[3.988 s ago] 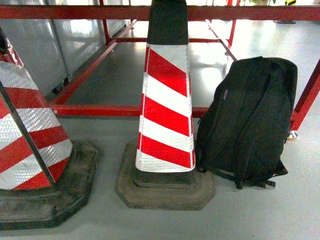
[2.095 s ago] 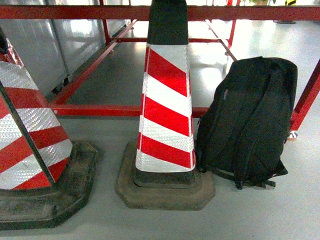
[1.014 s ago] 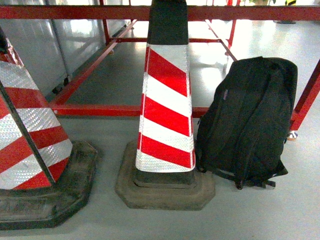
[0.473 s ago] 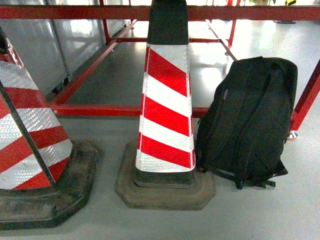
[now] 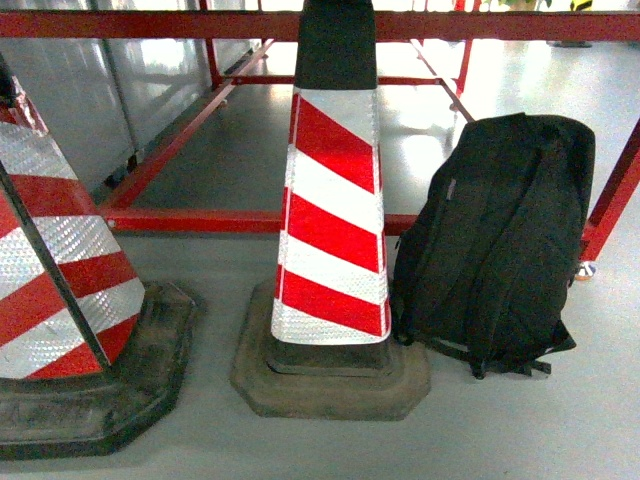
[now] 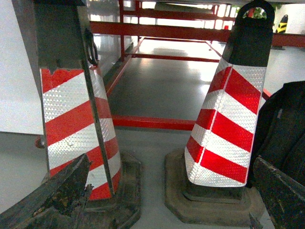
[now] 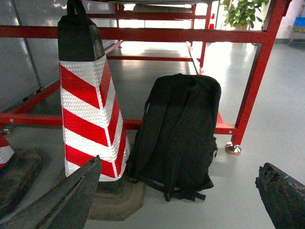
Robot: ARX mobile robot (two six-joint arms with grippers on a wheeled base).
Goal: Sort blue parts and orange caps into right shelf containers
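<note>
On the grey floor (image 5: pixel 520 430), both arms' fingers (image 6: pixel 62 191) (image 7: pixel 66 200) stand spread wide, empty, facing a red-and-white striped traffic cone (image 5: pixel 333 230) and black fabric backpack (image 5: pixel 500 245); no blue parts, orange caps or crates visible, so direction unknowable.

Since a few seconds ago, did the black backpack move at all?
No. The black backpack leans in the same spot beside the middle striped cone, in front of the red frame.
</note>
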